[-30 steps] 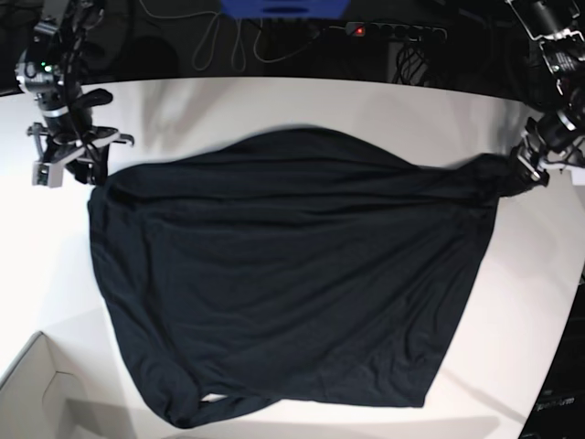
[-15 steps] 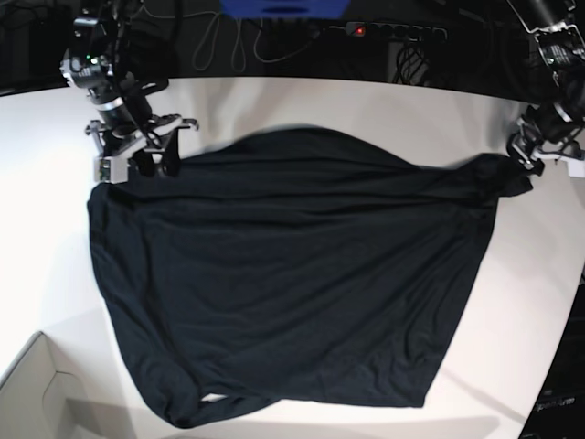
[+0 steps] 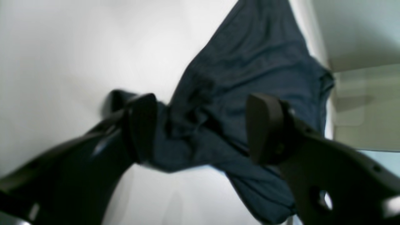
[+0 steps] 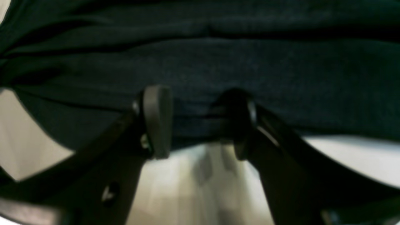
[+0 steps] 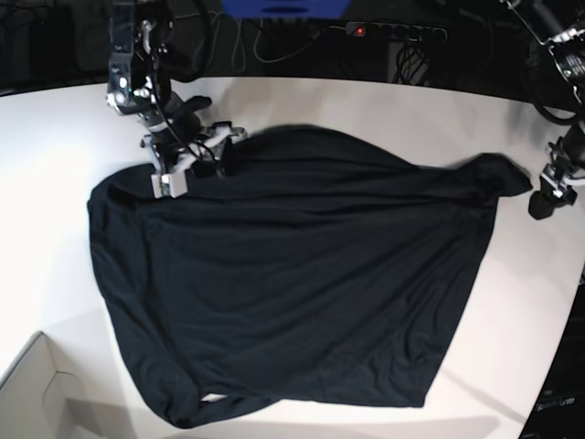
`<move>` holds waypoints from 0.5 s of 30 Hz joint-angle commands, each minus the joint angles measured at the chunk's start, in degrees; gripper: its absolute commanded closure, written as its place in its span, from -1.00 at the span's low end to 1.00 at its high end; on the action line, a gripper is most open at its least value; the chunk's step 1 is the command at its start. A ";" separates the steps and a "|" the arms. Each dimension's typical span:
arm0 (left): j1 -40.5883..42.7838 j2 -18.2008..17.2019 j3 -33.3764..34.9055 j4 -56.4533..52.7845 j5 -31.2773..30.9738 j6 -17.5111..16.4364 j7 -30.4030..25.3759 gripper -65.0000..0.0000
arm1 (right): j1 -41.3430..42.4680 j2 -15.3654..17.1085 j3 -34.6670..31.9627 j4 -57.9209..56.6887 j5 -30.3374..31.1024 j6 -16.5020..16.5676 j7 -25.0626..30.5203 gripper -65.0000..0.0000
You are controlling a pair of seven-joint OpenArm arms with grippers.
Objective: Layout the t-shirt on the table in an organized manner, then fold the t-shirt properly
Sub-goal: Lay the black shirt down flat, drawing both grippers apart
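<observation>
In the base view, the t-shirt is lying spread over the middle of the table, reaching almost to its near edge, with one bunched corner stretching toward the right edge. The right gripper is hovering at the shirt's far left corner, its jaws standing apart over the hem. The left gripper is sitting just beside the bunched corner, clear of the cloth. A cardboard box is poking in at the near left corner of the table, and cables and a power strip are lying beyond the far edge.

In the left wrist view, the left gripper is holding its fingers wide apart, the crumpled shirt corner lying on the white table beyond them, nothing clamped.

In the right wrist view, the right gripper is straddling the shirt's edge with its jaws open, the pads not pinching the fabric.
</observation>
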 commanded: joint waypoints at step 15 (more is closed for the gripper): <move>-3.12 -1.06 0.04 -8.79 -0.22 -0.23 -0.68 -0.33 | -10.59 3.68 0.49 4.98 -0.03 0.02 -0.43 1.00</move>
